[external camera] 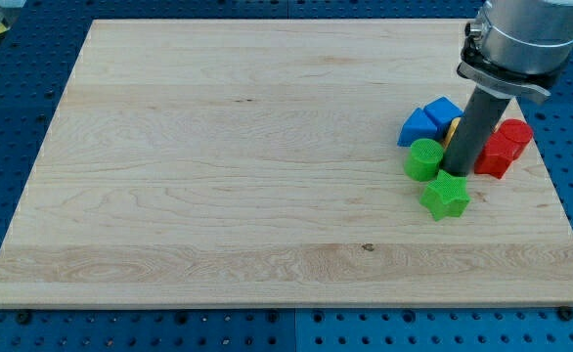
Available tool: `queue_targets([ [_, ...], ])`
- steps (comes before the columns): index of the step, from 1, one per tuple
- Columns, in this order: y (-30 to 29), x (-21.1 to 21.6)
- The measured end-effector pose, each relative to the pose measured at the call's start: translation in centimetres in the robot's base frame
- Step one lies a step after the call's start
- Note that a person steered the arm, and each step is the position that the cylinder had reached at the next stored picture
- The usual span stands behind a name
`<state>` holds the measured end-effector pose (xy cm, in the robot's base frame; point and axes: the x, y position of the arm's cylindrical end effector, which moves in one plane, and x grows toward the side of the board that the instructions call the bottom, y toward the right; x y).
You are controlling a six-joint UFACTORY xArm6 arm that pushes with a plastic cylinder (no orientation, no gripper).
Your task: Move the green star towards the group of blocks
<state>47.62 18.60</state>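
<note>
The star (446, 195) lies just below the block group (462, 132), touching it.

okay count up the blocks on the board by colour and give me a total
Green: 2, the green star and a green round block.
Blue: 2, a blue block and a second blue block.
Red: 2, a red block and a second red block.
Yellow: 1, a yellow block, mostly hidden.
Total: 7 blocks.
My tip is at the green star's upper edge.

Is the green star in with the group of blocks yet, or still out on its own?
In. The green star sits against the green cylinder, at the cluster's lower edge; my tip is right above it.
</note>
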Motion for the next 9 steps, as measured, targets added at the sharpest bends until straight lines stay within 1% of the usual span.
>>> queue_targets([
  [1,0.2,1.7],
  [2,3.1,4.6],
  [3,4.7,5.9],
  [4,3.5,8.1],
  [5,0.6,8.9],
  [8,-0.1,8.0],
  [9,-1.4,9.5],
])
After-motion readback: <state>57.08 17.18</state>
